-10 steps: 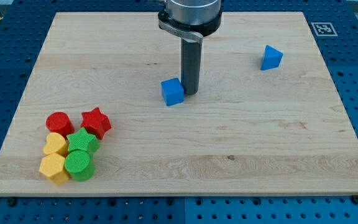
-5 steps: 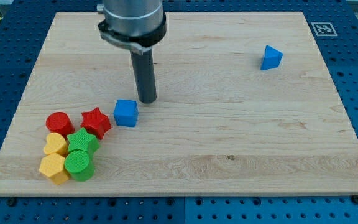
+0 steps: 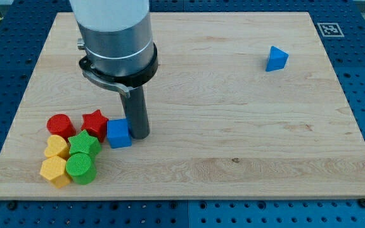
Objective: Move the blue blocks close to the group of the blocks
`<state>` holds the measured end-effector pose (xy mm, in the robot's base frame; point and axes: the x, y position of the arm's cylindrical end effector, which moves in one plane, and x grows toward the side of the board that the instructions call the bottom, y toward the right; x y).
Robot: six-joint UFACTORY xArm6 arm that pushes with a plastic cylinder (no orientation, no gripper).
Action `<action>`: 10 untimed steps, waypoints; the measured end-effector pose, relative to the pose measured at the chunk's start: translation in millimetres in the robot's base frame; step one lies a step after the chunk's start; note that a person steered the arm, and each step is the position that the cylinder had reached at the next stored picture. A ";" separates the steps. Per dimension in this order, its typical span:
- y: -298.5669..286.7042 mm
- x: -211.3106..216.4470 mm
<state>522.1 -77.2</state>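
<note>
A blue cube (image 3: 118, 133) lies at the lower left of the board, touching the red star (image 3: 96, 123). My tip (image 3: 139, 135) stands right against the cube's right side. A second blue block, a triangular one (image 3: 275, 59), lies alone at the view's upper right, far from the tip. The group at the lower left holds a red cylinder (image 3: 60, 125), the red star, a green star (image 3: 83, 145), a green cylinder (image 3: 80, 168) and two yellow blocks (image 3: 56, 147) (image 3: 54, 171).
The wooden board (image 3: 246, 145) rests on a blue perforated table. A black and white marker (image 3: 329, 28) sits at the board's top right corner. The arm's grey body (image 3: 113, 38) hangs over the board's upper left.
My tip has moved down and to the left, pushing the blue cube from mid-board up against the red star. The triangular blue block has not moved.
</note>
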 end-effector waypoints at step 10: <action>150.3 -127.8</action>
<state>394.2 73.1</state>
